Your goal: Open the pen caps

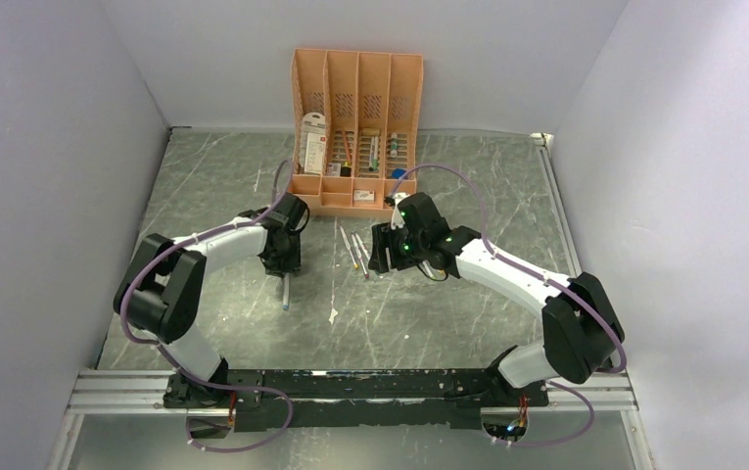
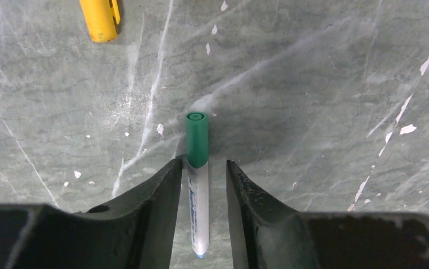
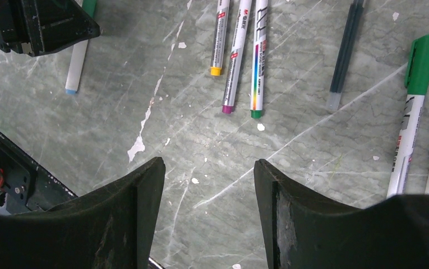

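— What is carried by the table [image 1: 448,323]?
— A peach-orange organiser [image 1: 346,73] is set at the far middle. Several pens [image 1: 358,253] are laid close together near the centre.
— And to the left?
— A pen [image 2: 198,196] with a green cap [image 2: 197,140] is laid flat, and a yellow cap [image 2: 100,19] is seen apart from it.

The table [image 2: 324,84] is grey-green like marble, with white veins and small white flecks. The green cap [image 2: 197,139] sits on a pale pen barrel [image 2: 198,213] with blue print. Another cap [image 2: 100,19] is yellow. Three white pens have a yellow end [image 3: 215,71], a purple end [image 3: 227,109] and a green end [image 3: 255,114]; the last pen bears a rainbow stripe. The refill [image 3: 344,53] is dark navy. The organiser [image 1: 355,73] is peach-orange.
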